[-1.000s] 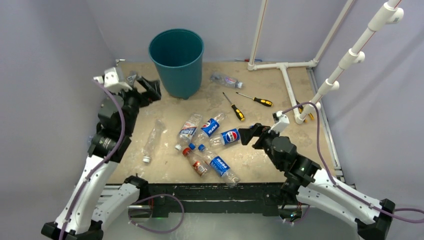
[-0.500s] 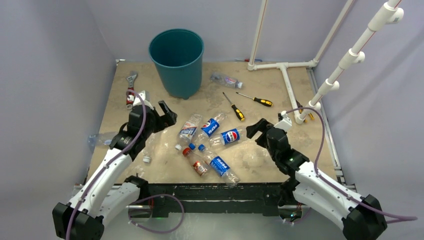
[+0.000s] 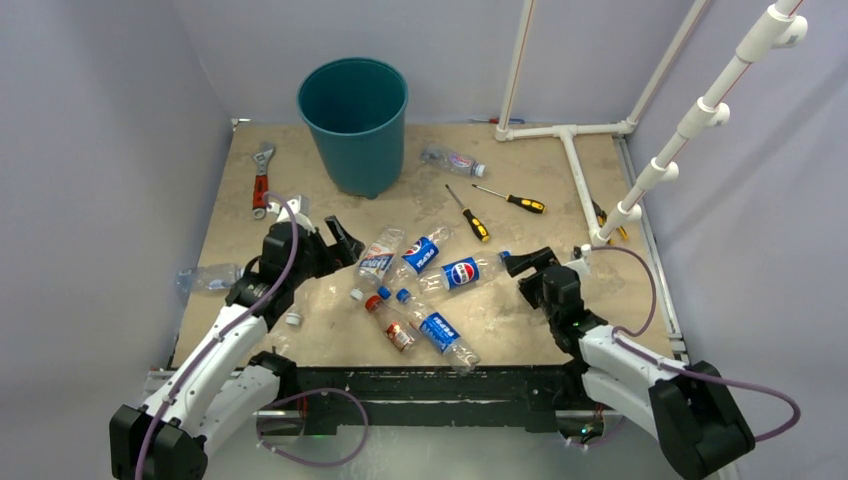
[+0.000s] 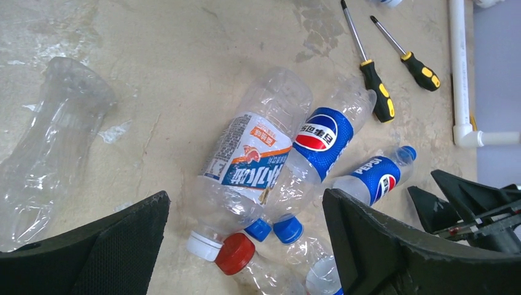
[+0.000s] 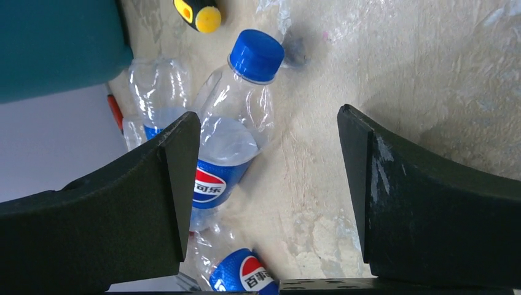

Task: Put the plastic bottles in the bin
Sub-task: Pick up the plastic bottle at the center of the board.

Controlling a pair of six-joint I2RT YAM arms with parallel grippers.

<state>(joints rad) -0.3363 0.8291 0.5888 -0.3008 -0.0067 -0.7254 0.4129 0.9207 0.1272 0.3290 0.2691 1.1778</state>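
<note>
The right tool (image 5: 264, 120) has its jaws set wide apart and grips nothing. Between them lies a clear plastic Pepsi bottle with a blue label and blue cap (image 5: 236, 138). It lies on its side, with the cap end just past the fingertips. The body runs back under the jaw on the left of the wrist view, and a broad gap is left to the other jaw. Its long axis cuts across the closing line, so closing should pinch the shoulder. I judge the tool should first shift sideways to centre the bottle.

The left tool (image 4: 246, 200) is also spread open and empty. It hangs over a clear plastic bottle with a white-and-orange label and white cap (image 4: 249, 153), which lies slantwise at the edge of the central heap.

The round teal-green plastic bin (image 3: 353, 115) stands upright at the far edge of the sandy table (image 3: 300, 200). It is well apart from both tools, and the left arm is the nearer.
</note>
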